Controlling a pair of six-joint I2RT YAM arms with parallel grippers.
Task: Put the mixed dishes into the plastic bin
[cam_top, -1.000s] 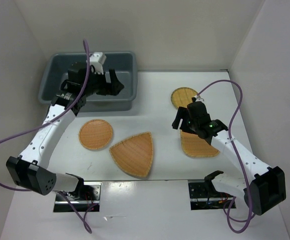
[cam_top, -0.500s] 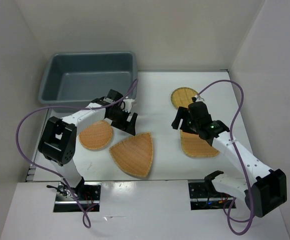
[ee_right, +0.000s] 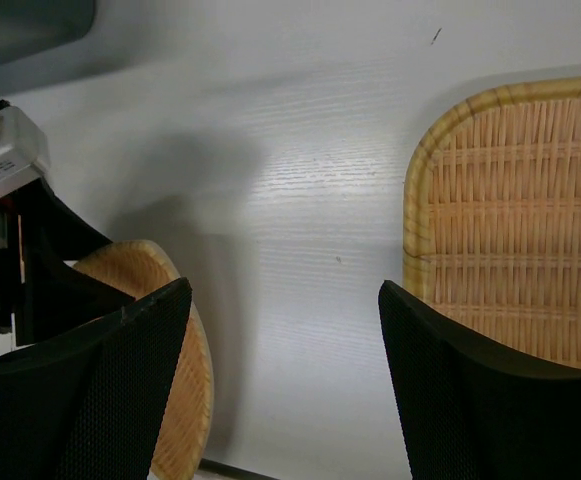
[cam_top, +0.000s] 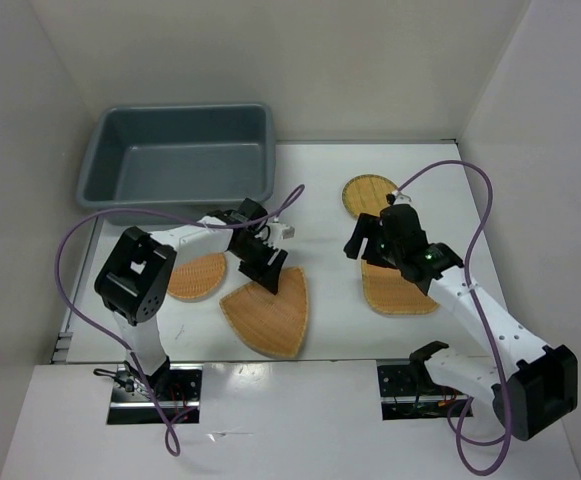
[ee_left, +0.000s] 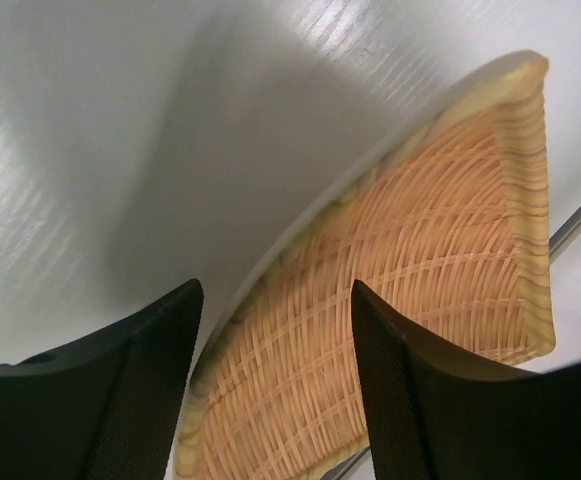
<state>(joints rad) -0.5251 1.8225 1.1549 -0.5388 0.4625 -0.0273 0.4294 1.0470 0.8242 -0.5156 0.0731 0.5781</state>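
The plastic bin (cam_top: 175, 150) stands empty at the back left. Of the mixed dishes, a rounded triangle plate (cam_top: 270, 312) lies front centre. My left gripper (cam_top: 263, 266) is down at its upper left edge, open, with the plate's rim (ee_left: 220, 360) between the jaws (ee_left: 275, 290). A round plate (cam_top: 195, 277) lies partly under the left arm. The small yellowish round plate (cam_top: 368, 192) sits at the back right. A rounded square plate (cam_top: 400, 290) lies under my right arm. My right gripper (cam_top: 362, 243) hovers open over bare table (ee_right: 285, 290), beside the square plate (ee_right: 520, 220).
White walls close in the table on the left, back and right. Purple cables loop over both arms. The arm bases sit at the near edge. In the right wrist view the left gripper's white camera housing (ee_right: 0, 160) shows beside the triangle plate (ee_right: 185, 400).
My left arm has swung from over the bin down to the triangle plate's edge, and its jaws have narrowed. The right arm has stayed put.
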